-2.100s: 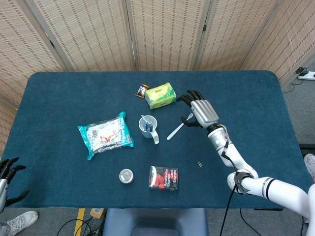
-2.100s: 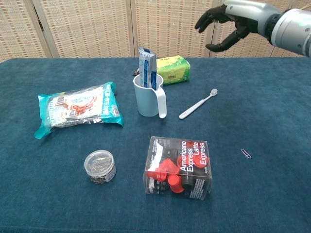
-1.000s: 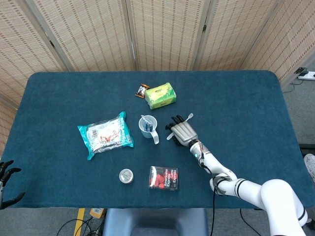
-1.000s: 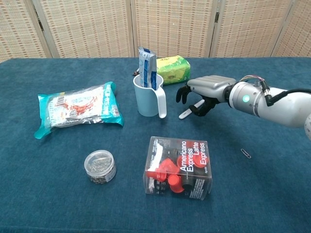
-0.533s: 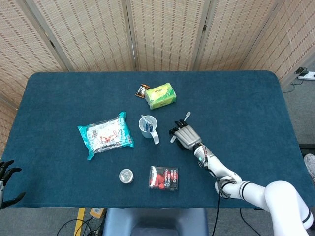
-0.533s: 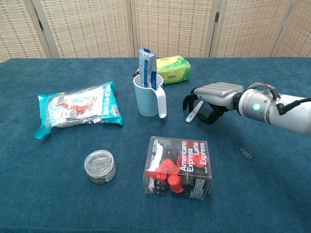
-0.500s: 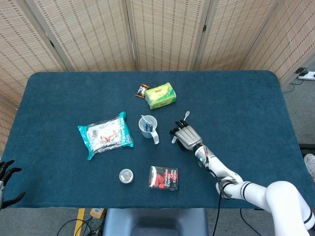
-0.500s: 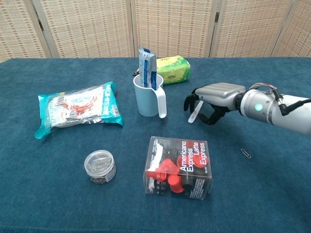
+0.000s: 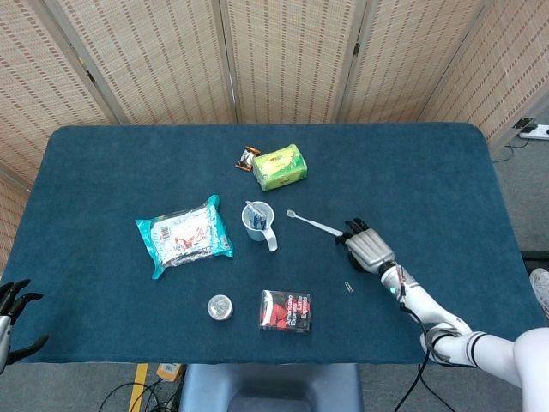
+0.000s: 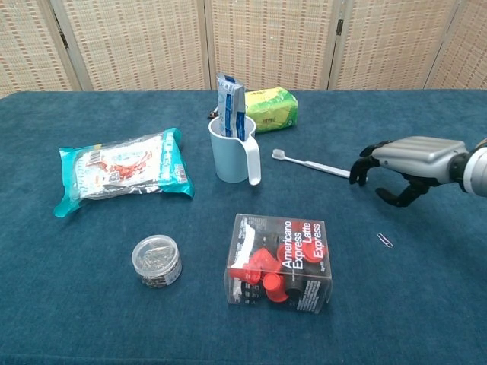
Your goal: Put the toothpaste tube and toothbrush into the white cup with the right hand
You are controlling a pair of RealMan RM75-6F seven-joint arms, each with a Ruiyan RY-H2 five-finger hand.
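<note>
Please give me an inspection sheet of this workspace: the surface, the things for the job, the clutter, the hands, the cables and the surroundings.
Surface: table under dark blue cloth.
Job's things: toothpaste tube stands in white cup; toothbrush outside the cup, its end at the right hand.
Clutter: snack bag, green pack, small wrapper, round tin, coffee box, paper clip.
Hands: right hand touches the toothbrush handle; left hand beside the table, holding nothing.
Cables: black cable under the right arm.
Surroundings: woven folding screens.
</note>
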